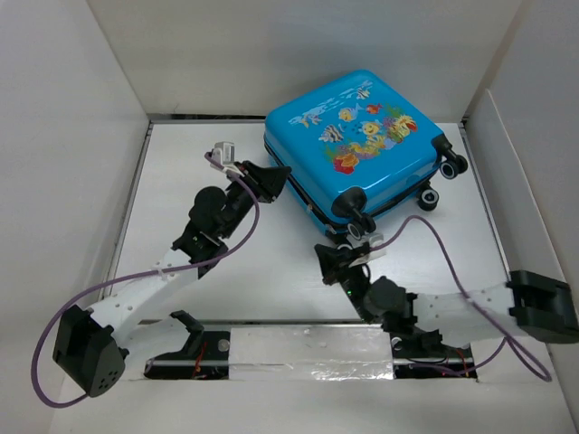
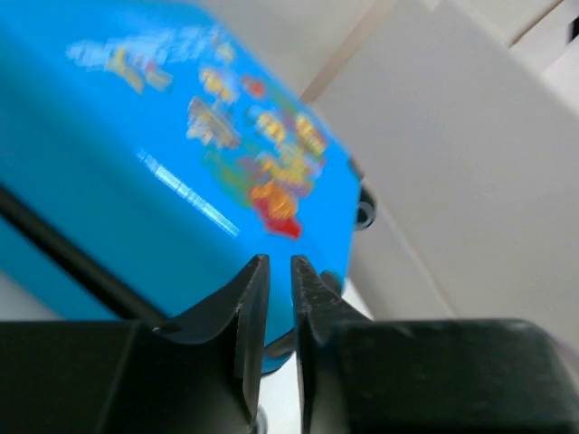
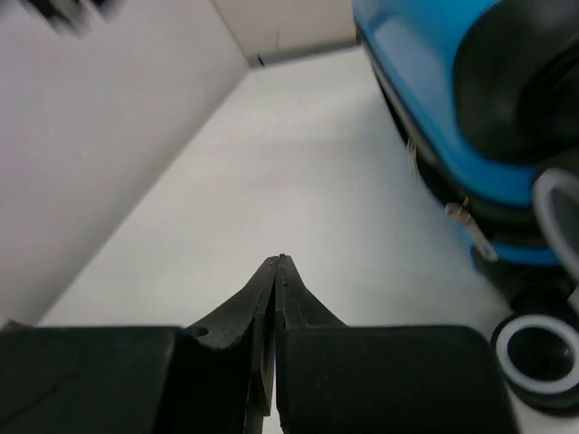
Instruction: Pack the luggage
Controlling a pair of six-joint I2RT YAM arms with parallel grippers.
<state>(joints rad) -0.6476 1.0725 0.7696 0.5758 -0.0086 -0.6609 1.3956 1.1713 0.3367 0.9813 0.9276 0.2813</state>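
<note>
Resting flat at the far right of the white table (image 1: 226, 271) is the closed blue fish-print suitcase (image 1: 353, 145). My left gripper (image 2: 279, 264) sits just beside its left corner, jaws a narrow slit apart with nothing between them. My right gripper (image 3: 279, 260) is near its near corner, jaws pressed together and empty.

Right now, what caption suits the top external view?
Closed blue suitcase lies flat on the table, with the left end effector and right end effector beside its near edges.
</note>
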